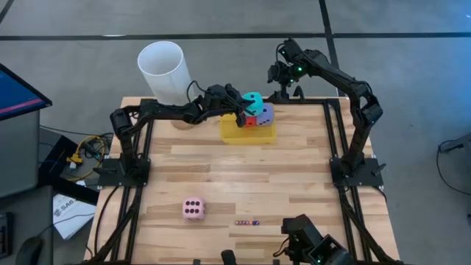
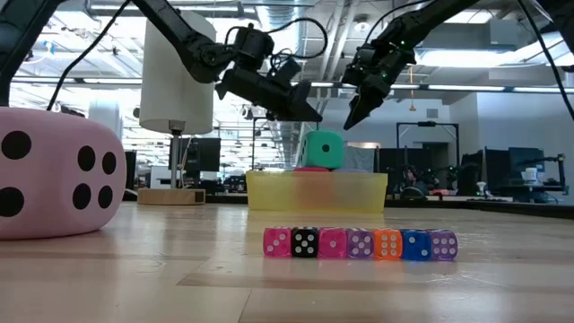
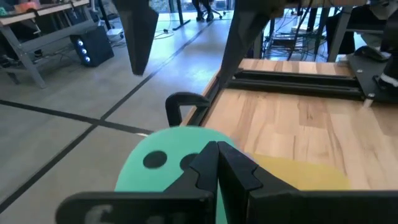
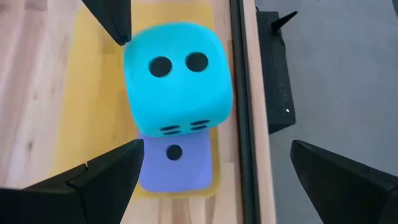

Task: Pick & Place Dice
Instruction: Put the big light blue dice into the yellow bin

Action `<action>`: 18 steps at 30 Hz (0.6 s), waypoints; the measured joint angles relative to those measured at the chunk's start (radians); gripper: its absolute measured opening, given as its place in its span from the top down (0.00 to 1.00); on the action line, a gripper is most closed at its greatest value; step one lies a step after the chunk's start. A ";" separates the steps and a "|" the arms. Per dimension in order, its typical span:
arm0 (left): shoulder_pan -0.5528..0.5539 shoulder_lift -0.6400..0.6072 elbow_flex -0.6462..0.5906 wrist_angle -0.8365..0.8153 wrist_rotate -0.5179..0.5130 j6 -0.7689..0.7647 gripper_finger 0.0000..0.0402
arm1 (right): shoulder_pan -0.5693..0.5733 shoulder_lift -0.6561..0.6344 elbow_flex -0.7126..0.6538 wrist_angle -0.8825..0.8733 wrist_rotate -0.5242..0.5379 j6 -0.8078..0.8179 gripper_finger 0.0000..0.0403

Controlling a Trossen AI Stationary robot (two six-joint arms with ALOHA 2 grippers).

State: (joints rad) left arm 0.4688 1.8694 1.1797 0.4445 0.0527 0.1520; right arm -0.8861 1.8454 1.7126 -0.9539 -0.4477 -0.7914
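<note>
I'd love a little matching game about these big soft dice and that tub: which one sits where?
Things:
1. cyan soft cube die
2. purple soft cube die
3. pink soft cube die
4. white cylindrical tub

Places:
A. alone on the wooden table's near part
B. in the yellow tray, lower layer
C. table's far left corner
D. stacked on top of other dice

Pairs: 1-D, 2-B, 3-A, 4-C

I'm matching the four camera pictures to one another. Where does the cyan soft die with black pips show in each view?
High view: cyan soft die at the table's far edge, stacked in the yellow tray.
Low view: centre, die showing above the tray.
Left wrist view: die behind the shut left gripper.
Right wrist view: die atop the purple die.
Shared landmark: the yellow tray.
</note>
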 joint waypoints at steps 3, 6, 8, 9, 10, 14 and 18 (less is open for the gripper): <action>-0.008 -0.035 0.000 -0.016 0.000 0.000 1.00 | -0.007 0.000 0.000 0.000 -0.032 0.020 0.01; -0.022 -0.067 0.001 -0.057 0.000 0.000 1.00 | -0.015 0.000 0.000 -0.004 -0.094 0.060 0.01; -0.034 -0.086 0.001 -0.092 0.000 0.001 1.00 | -0.021 0.000 0.000 -0.005 -0.154 0.067 0.01; -0.039 -0.095 0.001 -0.114 0.000 0.000 1.00 | -0.021 0.000 0.000 -0.002 -0.176 0.070 0.01; -0.045 -0.102 0.001 -0.134 0.000 0.000 1.00 | -0.019 0.000 0.000 0.000 -0.186 0.074 0.01; -0.061 -0.122 0.001 -0.195 0.000 0.000 1.00 | 0.004 0.001 0.000 -0.053 -0.181 0.134 0.01; -0.077 -0.143 0.001 -0.228 0.000 0.000 1.00 | 0.031 0.001 -0.001 -0.075 -0.181 0.133 0.01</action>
State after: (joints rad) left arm 0.3916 1.7261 1.1809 0.2162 0.0525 0.1520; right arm -0.8550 1.8465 1.7119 -1.0286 -0.6289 -0.6582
